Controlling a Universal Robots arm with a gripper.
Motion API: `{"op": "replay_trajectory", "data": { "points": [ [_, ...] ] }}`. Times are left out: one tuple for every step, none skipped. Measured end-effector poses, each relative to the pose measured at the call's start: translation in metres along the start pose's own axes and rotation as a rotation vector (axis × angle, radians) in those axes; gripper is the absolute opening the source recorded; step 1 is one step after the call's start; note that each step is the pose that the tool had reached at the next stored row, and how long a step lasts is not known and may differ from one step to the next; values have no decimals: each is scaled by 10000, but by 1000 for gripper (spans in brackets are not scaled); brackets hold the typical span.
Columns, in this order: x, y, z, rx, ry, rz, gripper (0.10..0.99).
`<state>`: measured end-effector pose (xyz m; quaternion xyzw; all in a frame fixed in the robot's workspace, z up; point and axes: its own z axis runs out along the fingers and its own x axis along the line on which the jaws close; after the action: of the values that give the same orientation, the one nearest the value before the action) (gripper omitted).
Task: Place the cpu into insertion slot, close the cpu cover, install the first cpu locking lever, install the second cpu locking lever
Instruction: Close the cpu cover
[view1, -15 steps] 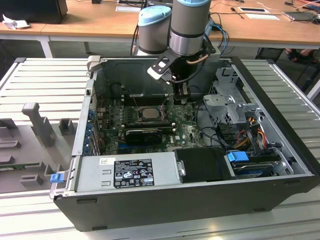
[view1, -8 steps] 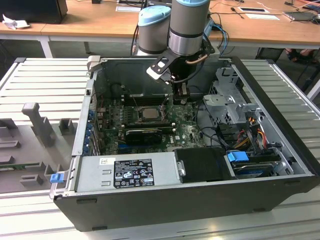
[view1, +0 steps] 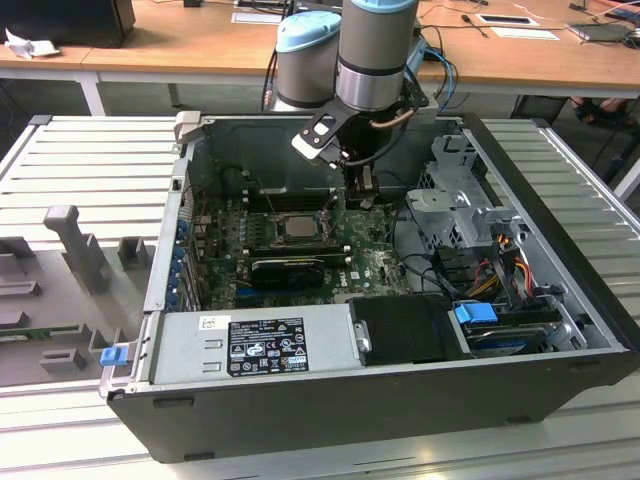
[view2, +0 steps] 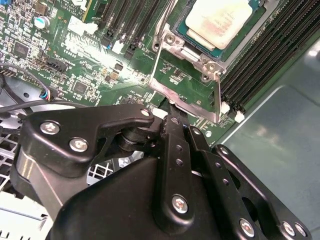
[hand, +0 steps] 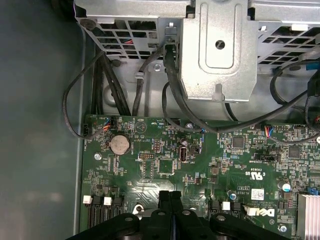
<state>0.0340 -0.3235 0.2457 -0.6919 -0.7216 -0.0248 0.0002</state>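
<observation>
The open computer case (view1: 330, 410) lies on its side on a slatted table (view1: 90, 160), so the green motherboard (view1: 372, 265) faces up and can be reached from above. The arm (view1: 375, 50) reaches down into the case from the far side, over the right part of the board.

The insertion slot (view1: 265, 230) sits left of the arm in the exterior view. The cpu (view2: 220, 20) lies flat inside the slot with its pale face up, which suggests the placing step is done.

In the second wrist view the cpu cover (view2: 185, 102) appears raised on its hinge rather than folded down, since green board shows through its window. Its free edge points toward the gripper (hand: 170, 194).

The fingers (view2: 172, 135) are pressed together with nothing visible between them. Their tips sit just beside the cover's free edge, probably closed to act as one narrow pusher. Whether they touch the edge is unclear.
</observation>
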Motion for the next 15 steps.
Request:
{"op": "replay_trajectory", "data": {
  "points": [
    [0, -5, 0, 0, 0, -1, 106],
    [0, -7, 0, 0, 0, -2, 106],
    [0, -10, 0, 0, 0, -1, 106],
    [1, -12, 0, 0, 0, -1, 106],
    [1, -15, -1, 0, 0, -1, 106],
    [1, -16, 0, 0, 0, -1, 106],
    [1, -19, -1, 0, -1, -1, 106],
    [1, -21, -1, 0, 0, -1, 106],
    [1, -23, -1, 0, -1, -1, 106],
    [1, -25, -1, 0, 0, -1, 106],
    [1, -28, -1, 0, 0, -1, 106],
    [1, -29, -1, 0, 0, -2, 106],
    [1, -31, -1, 0, 0, -1, 106],
    [1, -32, -1, 0, 0, -1, 106],
    [1, -33, -1, 0, -1, -1, 106]
  ]
}}
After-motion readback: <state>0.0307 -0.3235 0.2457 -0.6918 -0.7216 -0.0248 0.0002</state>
